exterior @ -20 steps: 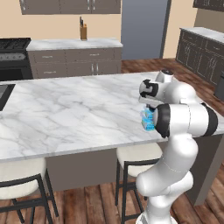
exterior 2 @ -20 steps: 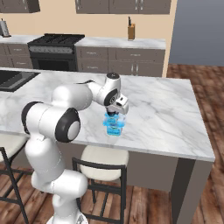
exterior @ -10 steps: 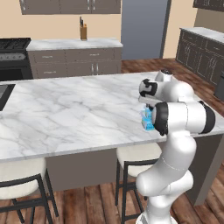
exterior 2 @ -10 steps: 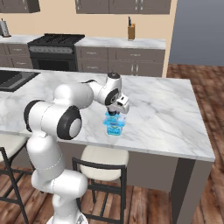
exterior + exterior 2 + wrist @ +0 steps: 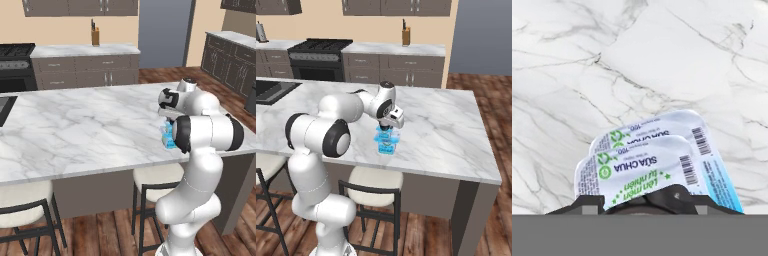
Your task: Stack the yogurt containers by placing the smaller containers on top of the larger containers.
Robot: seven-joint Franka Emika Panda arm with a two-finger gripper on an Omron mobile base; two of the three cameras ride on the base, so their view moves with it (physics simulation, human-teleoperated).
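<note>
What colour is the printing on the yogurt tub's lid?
Green and dark lettering on a silvery-white lid, clearest in the hand view.

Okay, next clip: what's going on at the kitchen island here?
The white arm has its hand lowered right over the light-blue yogurt tub, which stands near the front edge of the marble island. In the hand view, the tub's foil lid with green print sits just ahead of the fingertips, and a second, smaller yogurt tub is at the fingers, above the larger one. Whether the smaller tub already rests on the lid cannot be told.
</note>
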